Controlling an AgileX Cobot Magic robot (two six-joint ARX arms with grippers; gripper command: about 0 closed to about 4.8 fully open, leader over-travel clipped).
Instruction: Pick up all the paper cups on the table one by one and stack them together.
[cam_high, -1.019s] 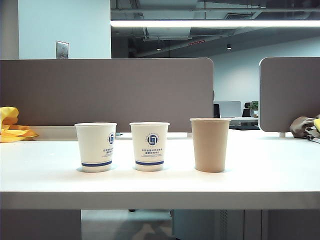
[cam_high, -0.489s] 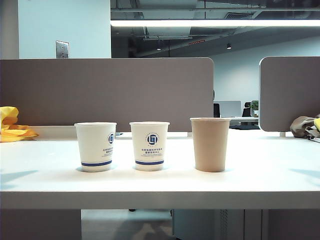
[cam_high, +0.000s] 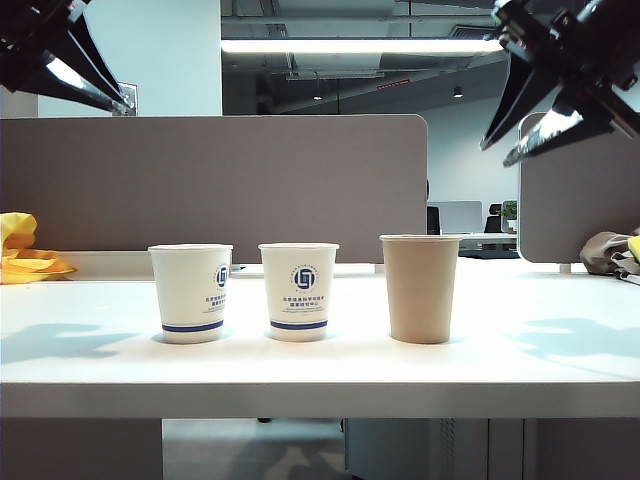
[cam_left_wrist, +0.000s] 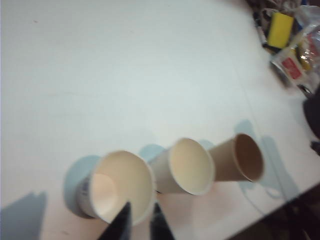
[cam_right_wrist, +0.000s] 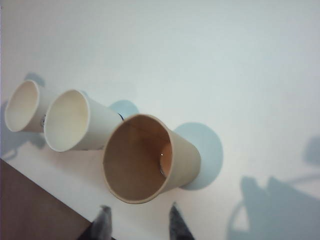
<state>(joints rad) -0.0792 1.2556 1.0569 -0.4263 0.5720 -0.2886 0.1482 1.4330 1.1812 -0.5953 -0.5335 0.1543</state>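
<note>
Three paper cups stood upright in a row near the desk's (cam_high: 560, 380) front edge, apart from each other, none stacked. The left white cup (cam_high: 191, 293) w/ blue logo and blue bottom band sat toward the left end of the row, the middle white cup (cam_high: 299, 292) w/ the same print just beside it, and the taller tan cup (cam_high: 420, 289) on the right, a gap between each. Left end effector (cam_high: 95, 90) hung high over the desk's left side, well above the cups, its two dark fingers (cam_high: 70, 55) pointing down and inward, holding nothing. From the left wrist cam its fingertips looked close together w/ only a narrow gap, so barely parted, right over the rim of the left white cup; all three cups looked empty. Right end effector (cam_high: 535, 125) hung high over the desk's right side, above and to the right of the tan cup, fingers clearly spread, released, nothing in them. Right wrist cam showed its two fingertips wide apart beside the tan cup's open mouth, not touching it. Both arms cast soft shadows on the desk toward its left and right ends. Grey divider panels (cam_high: 250, 185) ran along the back edge, w/ a yellow cloth (cam_high: 25, 255) at the back left corner.
</note>
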